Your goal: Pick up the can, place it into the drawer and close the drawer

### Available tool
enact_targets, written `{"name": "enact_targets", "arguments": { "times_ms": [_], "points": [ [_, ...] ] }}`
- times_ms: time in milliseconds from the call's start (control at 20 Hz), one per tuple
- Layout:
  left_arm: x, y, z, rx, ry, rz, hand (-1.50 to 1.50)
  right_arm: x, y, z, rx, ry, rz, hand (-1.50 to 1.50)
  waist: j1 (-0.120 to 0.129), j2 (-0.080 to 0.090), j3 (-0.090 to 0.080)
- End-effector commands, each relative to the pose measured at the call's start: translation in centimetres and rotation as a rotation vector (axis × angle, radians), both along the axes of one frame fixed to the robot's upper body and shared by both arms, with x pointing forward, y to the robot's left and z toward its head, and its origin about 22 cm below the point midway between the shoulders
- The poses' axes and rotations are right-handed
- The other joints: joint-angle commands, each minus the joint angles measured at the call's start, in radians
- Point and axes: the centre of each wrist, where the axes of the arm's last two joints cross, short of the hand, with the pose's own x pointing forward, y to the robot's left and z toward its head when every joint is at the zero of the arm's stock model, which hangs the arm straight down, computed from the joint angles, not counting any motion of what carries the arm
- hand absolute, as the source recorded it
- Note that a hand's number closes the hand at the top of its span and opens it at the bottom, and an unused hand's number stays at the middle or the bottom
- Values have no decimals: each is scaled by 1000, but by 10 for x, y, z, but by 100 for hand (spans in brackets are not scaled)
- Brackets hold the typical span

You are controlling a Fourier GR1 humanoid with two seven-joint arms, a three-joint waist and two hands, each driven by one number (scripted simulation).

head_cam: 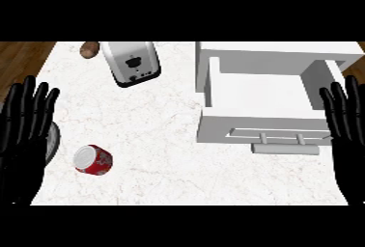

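The bench (178, 183) spreads under me, white marble with faint red veining, and the biggest thing on it is the white drawer (260, 91) at my right, standing pulled open with its bare floor showing and its bar handle (284, 148) facing me. Up at the far edge a silver toaster (130, 62) sits tilted, with a small brown, potato-like lump (89, 48) just beside its left corner. My left hand (25, 130) stands at the left edge and my right hand (348, 120) at the right edge by the drawer's side wall — both with fingers straight, spread apart, holding nothing. A dark round rim (53, 142) peeks out behind my left hand; I cannot tell what it is. Smallest is the can (93, 159), red with pale markings, its silvery end turned up toward me, near my left hand and well apart from the drawer. I judge it light, rigid but thin-walled, and smooth enough to slip — so I would wrap my fingers around the middle of its curved side, thumb opposite, rather than pinch the rim. Whether it stands upright or leans I cannot say for sure; if it is lying over, it may roll when nudged.
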Motion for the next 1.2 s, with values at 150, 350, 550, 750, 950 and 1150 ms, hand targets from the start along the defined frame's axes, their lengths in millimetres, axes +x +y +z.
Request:
{"name": "enact_targets", "arguments": {
  "times_ms": [150, 350, 550, 750, 950, 1150],
  "points": [
    [-36, 10, -9, -16, 0, 292, -150, -2, -12, 5, -10, 11, -29, -150, -7, -6, 28],
    [-61, 32, -36, -181, 311, 588, -150, -8, -29, -33, 58, 280, -228, -150, 22, -2, 27],
    [-87, 14, -24, -212, 356, 646, -150, -16, -45, -21, 60, 311, -208, -150, -8, -8, 29],
    [-102, 1, -11, -230, 377, 669, -150, -18, -12, -29, 37, 316, -198, -150, -12, -5, 28],
    [-90, -3, 5, -225, 352, 639, -150, -19, -25, -17, 42, 297, -226, -150, -17, -4, 28],
    [-72, -1, -10, -232, 359, 658, -150, -28, -33, -23, 39, 305, -203, -150, -19, -4, 28]
  ]
}}
